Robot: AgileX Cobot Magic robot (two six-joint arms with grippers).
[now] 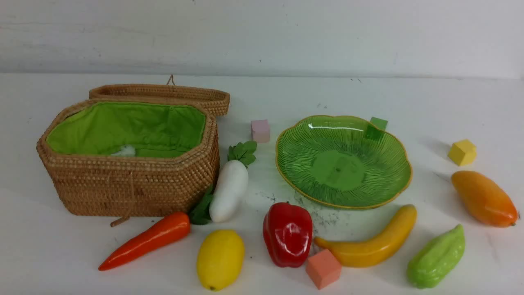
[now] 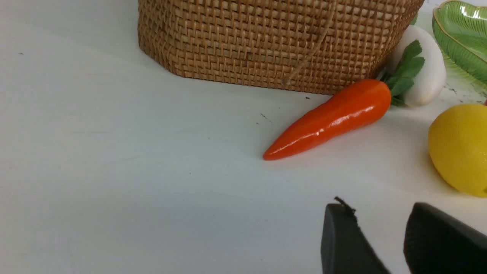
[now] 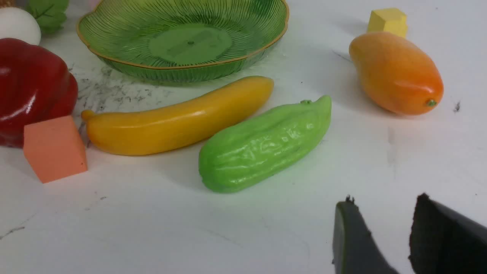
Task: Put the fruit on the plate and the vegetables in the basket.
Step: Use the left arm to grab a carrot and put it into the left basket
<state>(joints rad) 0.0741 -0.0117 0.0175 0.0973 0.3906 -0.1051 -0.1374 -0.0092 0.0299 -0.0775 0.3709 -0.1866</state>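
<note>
Standing on the left of the white table [image 1: 41, 254], the basket [image 1: 131, 188] is open, its lid [image 1: 163, 93] tipped back behind it. The plate [image 1: 344, 164] sits to its right, bare. A radish [image 1: 229, 190] lies just beside the basket's right corner and a carrot [image 1: 147, 239] just in front of it. Nearer the camera lie a lemon [image 1: 220, 259], a red pepper [image 1: 287, 234] and a banana [image 1: 372, 241], with a gourd [image 1: 437, 257] and a mango [image 1: 483, 198] further right. A pink cube [image 1: 260, 130], a green cube [image 1: 377, 125], a yellow cube [image 1: 462, 152] and an orange cube [image 1: 323, 268] are scattered among them.

In the left wrist view, the left gripper [image 2: 378, 213] hangs over bare table near the carrot [image 2: 331, 118], fingers parted and holding nothing. The lemon [image 2: 460, 148] lies close by.

In the right wrist view, the right gripper [image 3: 384, 209] is likewise parted and holds nothing. The gourd [image 3: 266, 144] is the nearest thing to it, with the banana [image 3: 179, 118] just beyond and the mango [image 3: 395, 72] apart from both.
</note>
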